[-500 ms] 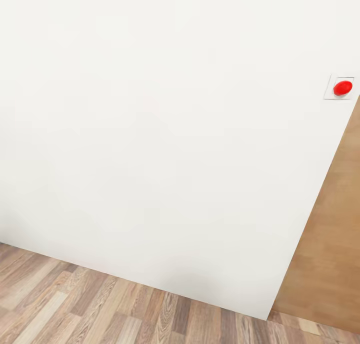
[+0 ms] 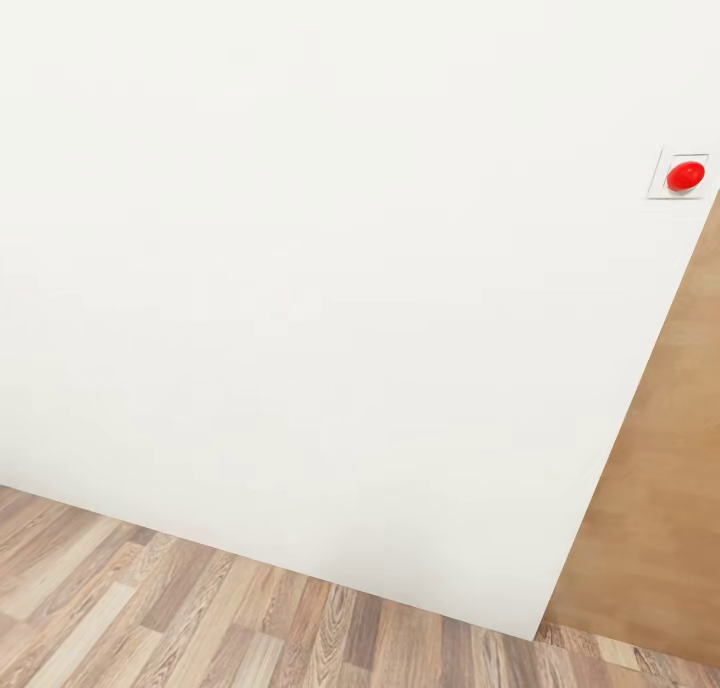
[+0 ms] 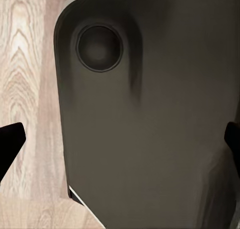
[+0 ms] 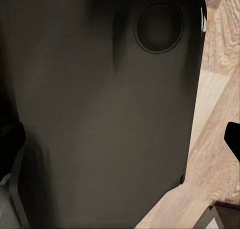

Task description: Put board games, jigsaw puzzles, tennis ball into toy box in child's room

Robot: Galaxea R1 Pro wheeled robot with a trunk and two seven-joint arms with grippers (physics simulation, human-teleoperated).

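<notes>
Ahead of the robot, a white wall (image 2: 320, 268), red button (image 2: 686, 175) at 2 o'clock, wood-plank floor (image 2: 150, 608) below, left claw (image 3: 120, 149) spread, right claw (image 4: 120, 144) spread.

Wall (image 2: 330, 268) was plain white, unpatterned; near its right edge sat a pale grey-white square plate (image 2: 660, 190) carrying a glossy bright red button (image 2: 686, 175), and beside the wall stood a flat tan-brown wooden panel (image 2: 660, 468) with faint grain. Floor (image 2: 200, 608) was wood plank in mixed beige, light brown and grey-brown strips with darker streaked grain. In the left wrist view a dark grey-brown matte body (image 3: 150, 119) with a darker round disc covered pale wood grain, and the black fingertips (image 3: 10, 139) showed at the edges; the right wrist view gave the same dark grey-brown body (image 4: 100, 114) over pale wood planks.
</notes>
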